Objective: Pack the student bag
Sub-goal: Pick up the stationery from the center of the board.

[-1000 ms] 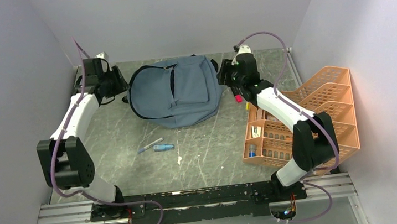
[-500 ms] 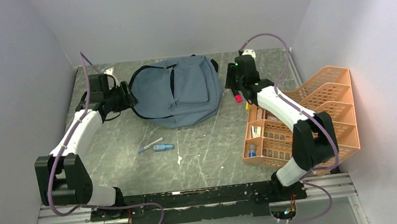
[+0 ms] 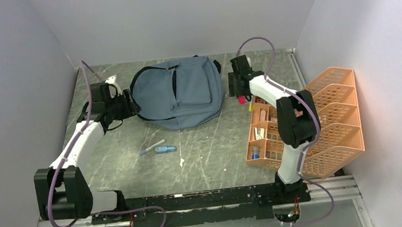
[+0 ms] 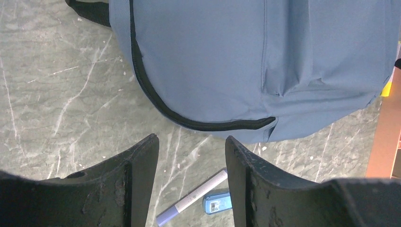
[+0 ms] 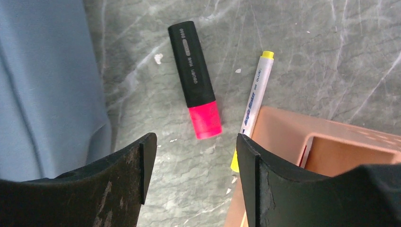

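The student bag [image 3: 177, 93] lies flat at the back of the table, slate blue-grey with a black zip [image 4: 156, 97] that is closed along the part I see. My left gripper [image 3: 129, 106] hovers at its left edge, open, with nothing between its fingers [image 4: 190, 142]. My right gripper [image 3: 236, 85] is just right of the student bag [image 5: 42, 85], also open and empty [image 5: 192, 139]. Below it lie a black highlighter with a pink cap [image 5: 195, 79] and a white pen with a yellow cap [image 5: 255, 99].
An orange mesh tray organiser [image 3: 329, 117] with several small items stands at the right, and the white pen rests against its corner [image 5: 302, 137]. A lilac-and-white marker [image 3: 151, 147] and a small blue object [image 3: 166, 149] lie mid-table. Grey walls stand on three sides.
My left gripper has come forward and right along the bag's left edge. The right arm's elbow has swung up and back, and its jaws have spread wider.
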`<state>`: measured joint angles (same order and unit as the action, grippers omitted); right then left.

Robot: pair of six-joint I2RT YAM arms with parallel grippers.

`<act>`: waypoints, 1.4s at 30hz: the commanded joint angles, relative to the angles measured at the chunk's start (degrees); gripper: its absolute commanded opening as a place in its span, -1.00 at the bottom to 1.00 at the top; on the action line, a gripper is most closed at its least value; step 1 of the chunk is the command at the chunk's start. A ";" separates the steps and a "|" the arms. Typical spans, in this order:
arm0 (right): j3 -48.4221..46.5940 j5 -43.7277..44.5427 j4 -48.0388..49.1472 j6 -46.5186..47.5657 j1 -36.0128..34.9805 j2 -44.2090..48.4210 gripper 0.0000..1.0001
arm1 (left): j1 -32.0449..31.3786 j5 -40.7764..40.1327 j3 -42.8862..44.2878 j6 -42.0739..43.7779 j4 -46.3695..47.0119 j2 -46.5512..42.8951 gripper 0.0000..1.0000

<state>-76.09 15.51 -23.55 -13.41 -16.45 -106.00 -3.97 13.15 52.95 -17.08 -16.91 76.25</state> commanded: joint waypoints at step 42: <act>-5.49 -13.98 3.08 2.59 -5.89 7.93 -0.69 | -1.60 13.90 3.34 -16.05 9.01 -4.49 0.41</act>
<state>-80.88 7.14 -25.12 -10.09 -15.22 -102.74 -4.23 21.12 52.05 -26.87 -13.26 74.22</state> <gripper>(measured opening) 0.335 0.687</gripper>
